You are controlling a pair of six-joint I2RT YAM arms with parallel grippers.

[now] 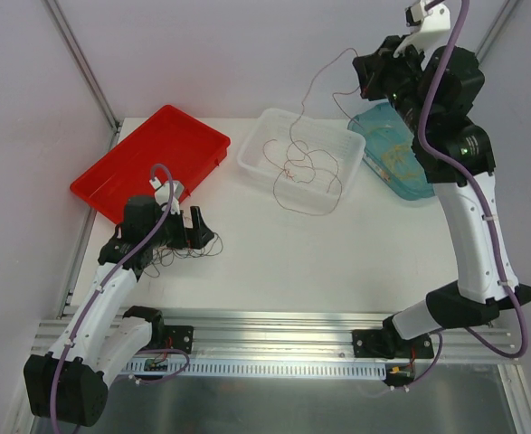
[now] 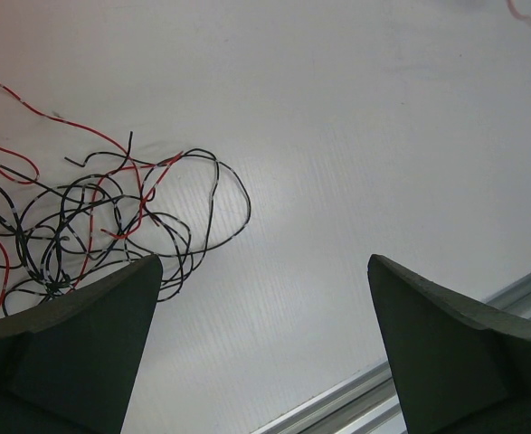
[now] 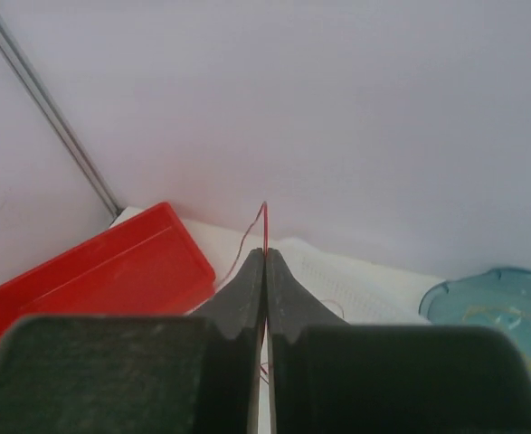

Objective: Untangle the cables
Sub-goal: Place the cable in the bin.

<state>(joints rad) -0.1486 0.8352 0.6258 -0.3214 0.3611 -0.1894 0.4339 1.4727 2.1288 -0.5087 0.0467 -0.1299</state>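
Aluminium rail (image 1: 283, 324): fixed along the near edge of the white table (image 1: 337, 262), with both arms mounted on it
Left gripper (image 2: 263, 289): held a little way above the table at the near left, jaws spread wide, nothing held between them
Dark and red cables (image 2: 93, 217): laid in a loose tangle on the table below the left gripper's left finger, not touching it
Right gripper (image 3: 265, 258): raised high above the far right of the table, jaws pressed together on a thin red cable (image 3: 264, 221)
Held cable: seen in the overhead view to hang from the closed fingertips through the air down into the clear tray (image 1: 247, 154)
Clear tray: placed at the far middle of the table, with reddish loops (image 1: 306, 167) lying inside it and partly over its near rim
Red tray (image 1: 147, 154): set at the far left, beside the clear tray
Blue tray (image 1: 410, 176): set at the far right, partly hidden by the right arm, with yellowish cables (image 1: 393, 155) seen in it
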